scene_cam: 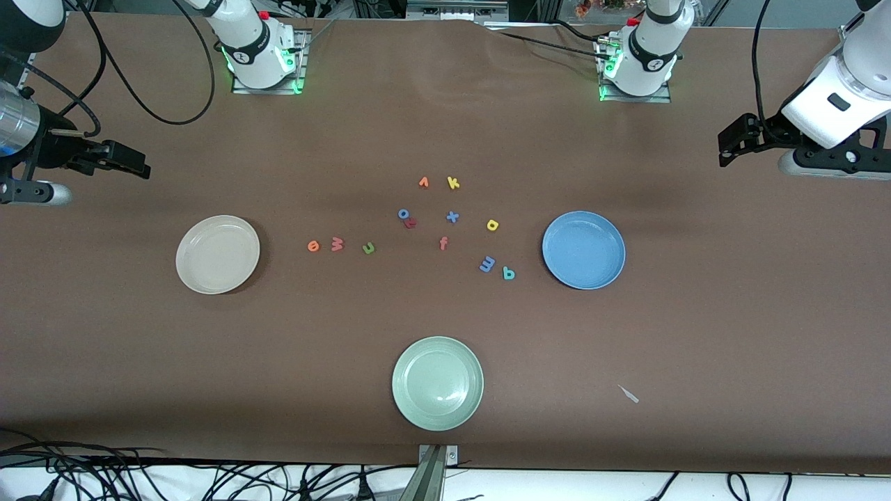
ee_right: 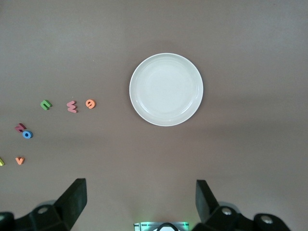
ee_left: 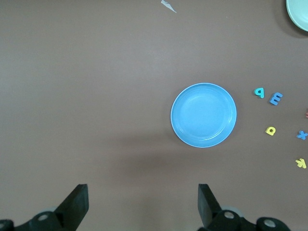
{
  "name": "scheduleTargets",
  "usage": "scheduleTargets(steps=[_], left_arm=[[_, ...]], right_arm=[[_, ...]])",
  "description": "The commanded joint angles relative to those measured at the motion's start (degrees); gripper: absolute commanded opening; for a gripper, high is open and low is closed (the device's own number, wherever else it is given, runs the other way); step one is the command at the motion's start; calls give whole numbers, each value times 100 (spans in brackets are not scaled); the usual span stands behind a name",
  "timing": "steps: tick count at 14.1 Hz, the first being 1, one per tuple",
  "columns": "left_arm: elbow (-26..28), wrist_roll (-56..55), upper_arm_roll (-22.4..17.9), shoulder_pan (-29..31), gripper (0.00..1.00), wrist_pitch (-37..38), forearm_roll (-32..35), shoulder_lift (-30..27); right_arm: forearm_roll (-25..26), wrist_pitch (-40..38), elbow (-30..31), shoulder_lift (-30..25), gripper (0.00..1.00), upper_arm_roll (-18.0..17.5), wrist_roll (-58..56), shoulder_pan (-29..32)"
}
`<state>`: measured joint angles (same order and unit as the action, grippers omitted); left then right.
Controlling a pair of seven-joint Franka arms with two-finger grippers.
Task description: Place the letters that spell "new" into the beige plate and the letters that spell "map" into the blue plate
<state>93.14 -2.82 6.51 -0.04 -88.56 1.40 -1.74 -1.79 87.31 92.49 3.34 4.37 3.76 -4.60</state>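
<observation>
The beige plate (scene_cam: 218, 254) (ee_right: 166, 89) lies toward the right arm's end. Beside it sit the orange e (scene_cam: 313, 245) (ee_right: 90, 103), pinkish w (scene_cam: 337, 243) (ee_right: 71, 106) and green n (scene_cam: 369, 248) (ee_right: 45, 104). The blue plate (scene_cam: 583, 250) (ee_left: 203, 115) lies toward the left arm's end, with the blue m (scene_cam: 487, 264) (ee_left: 275, 98), teal p (scene_cam: 509, 273) (ee_left: 260, 92) and yellow a (scene_cam: 492, 225) (ee_left: 271, 130) beside it. Both plates hold nothing. The left gripper (scene_cam: 725, 147) (ee_left: 143, 192) and right gripper (scene_cam: 143, 165) (ee_right: 140, 187) hang open over their own table ends, holding nothing.
A pale green plate (scene_cam: 438, 383) lies nearest the front camera. Mid-table are a yellow k (scene_cam: 453, 183), blue x (scene_cam: 452, 217), orange f (scene_cam: 443, 243), an orange letter (scene_cam: 423, 182) and a blue o (scene_cam: 403, 214) touching a small red letter (scene_cam: 411, 223). A white scrap (scene_cam: 628, 394) lies near the front edge.
</observation>
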Motion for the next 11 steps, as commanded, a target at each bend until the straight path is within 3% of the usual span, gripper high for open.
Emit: scheduleTargets(steps=[1,11], left_arm=[[-173,63,8,21,100,138,-140,77],[-173,54,17,21,100,138,-140,77]], right_arm=[[21,-21,-56,18,100,-6,54,3],[21,-21,-56,18,100,-6,54,12]])
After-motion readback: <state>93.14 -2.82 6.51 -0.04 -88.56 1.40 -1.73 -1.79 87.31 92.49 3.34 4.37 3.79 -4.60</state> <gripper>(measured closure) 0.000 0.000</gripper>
